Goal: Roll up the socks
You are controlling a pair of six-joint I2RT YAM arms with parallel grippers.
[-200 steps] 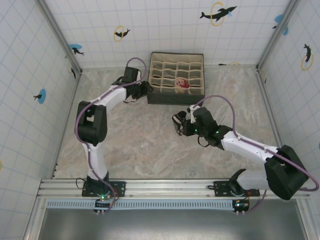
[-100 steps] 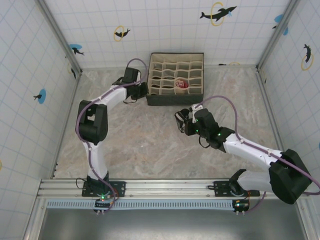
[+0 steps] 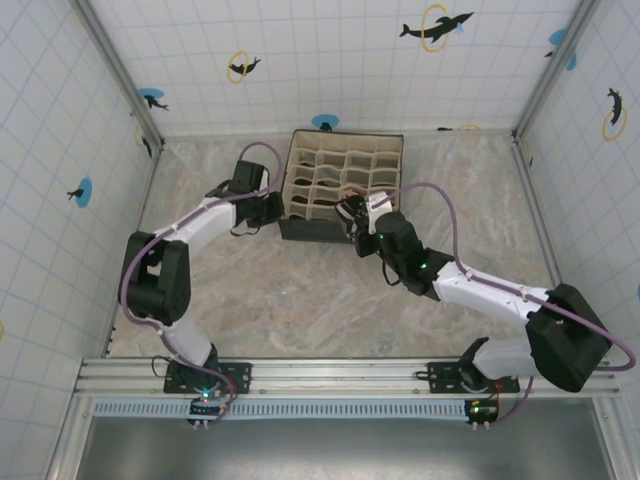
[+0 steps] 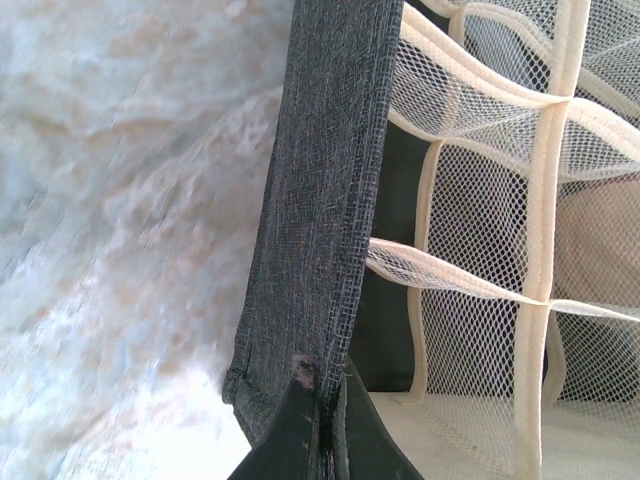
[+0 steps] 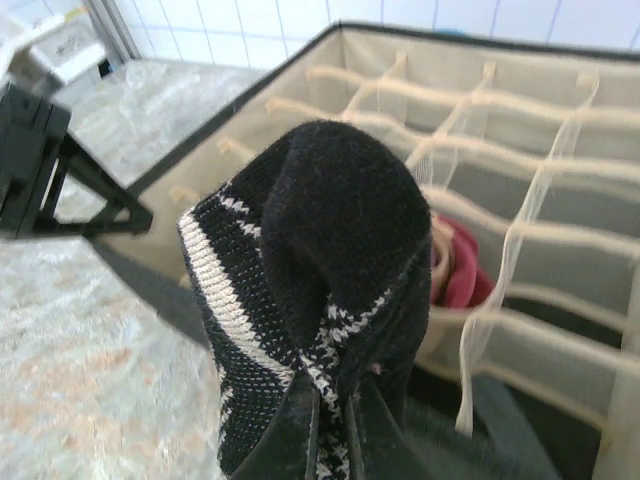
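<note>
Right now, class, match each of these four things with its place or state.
1. black-and-white striped knitted sock
2. beige mesh-gridded fabric organiser box
3. dark red and tan rolled sock
4. marbled tabletop

A. lies in a box compartment
B. gripped in the right jaws
C. dark grey side wall pinched by the left jaws
D. bears the box

Pairs: 1-B, 2-C, 3-A, 4-D.

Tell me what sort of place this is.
Probably a robot lab test cell: white tiled walls with dolphin stickers enclose a marble-patterned table, and two arms are bolted to a metal rail at its near edge.
</note>
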